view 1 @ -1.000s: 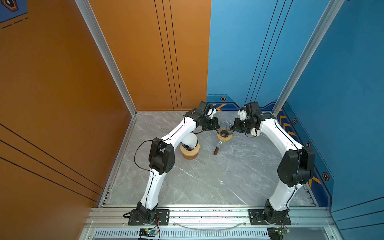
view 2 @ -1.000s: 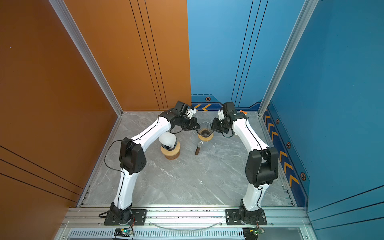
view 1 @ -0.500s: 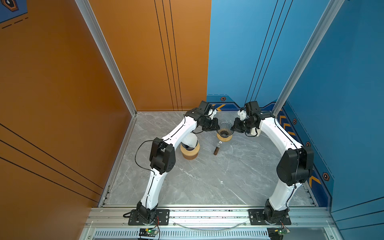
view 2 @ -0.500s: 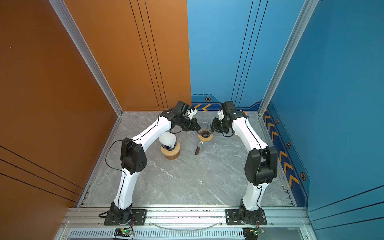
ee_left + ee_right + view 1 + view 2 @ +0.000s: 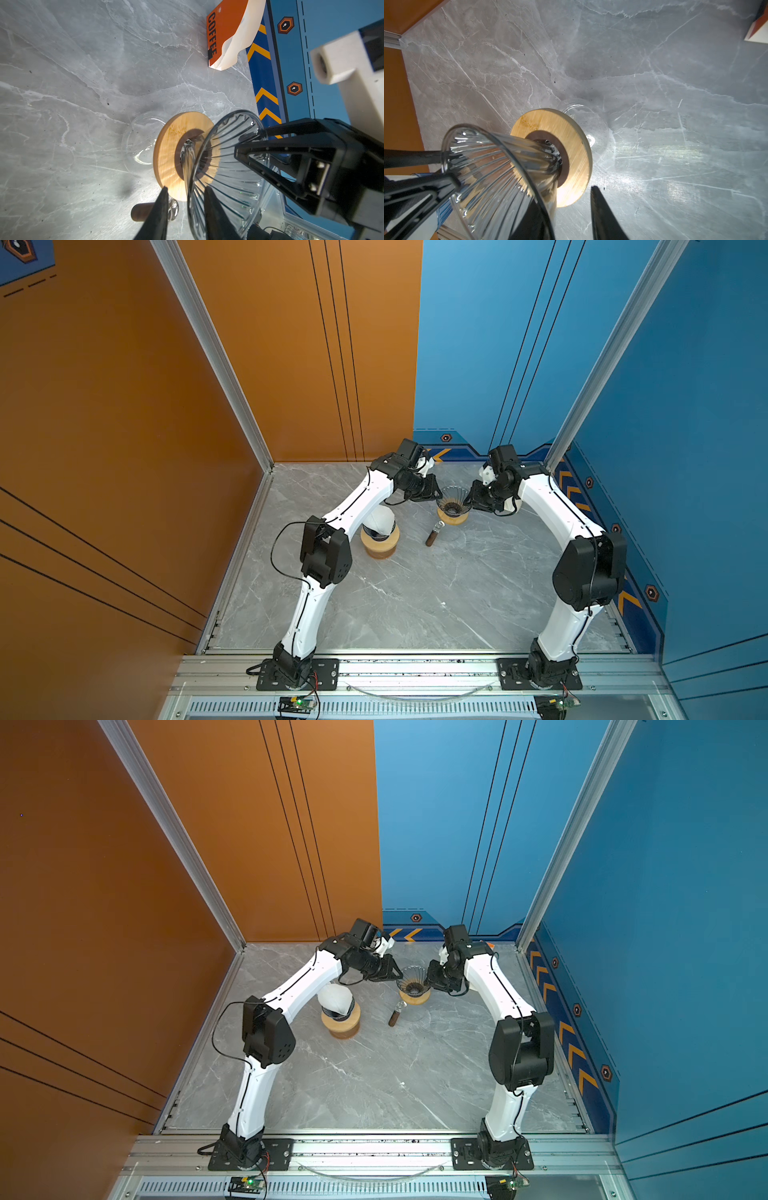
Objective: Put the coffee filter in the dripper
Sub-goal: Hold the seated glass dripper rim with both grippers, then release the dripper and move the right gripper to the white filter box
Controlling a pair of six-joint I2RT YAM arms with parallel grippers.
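Note:
The dripper (image 5: pixel 453 502) (image 5: pixel 413 982) is a ribbed clear glass cone in a wooden ring, standing near the back of the marble floor. The white coffee filter (image 5: pixel 381 522) (image 5: pixel 336 997) sits on a round wooden stand to its left, partly behind my left arm. My left gripper (image 5: pixel 433 493) (image 5: pixel 186 188) is open and straddles the cone's left rim, one finger inside and one outside. On the opposite rim my right gripper (image 5: pixel 473 499) (image 5: pixel 563 193) is open too. One of its fingers shows through the glass and the other (image 5: pixel 595 193) stands clear outside it.
A brown stopper with a glass knob (image 5: pixel 433 533) (image 5: pixel 145 212) lies on the floor just in front of the dripper. An orange and white coffee bag (image 5: pixel 226 31) stands by the back wall. Clear glass (image 5: pixel 143 143) shows beside the dripper's wooden ring.
Both grippers stay at the dripper's rim, and their jaws have parted from the glass wall. The arms and the dripper have hardly moved.

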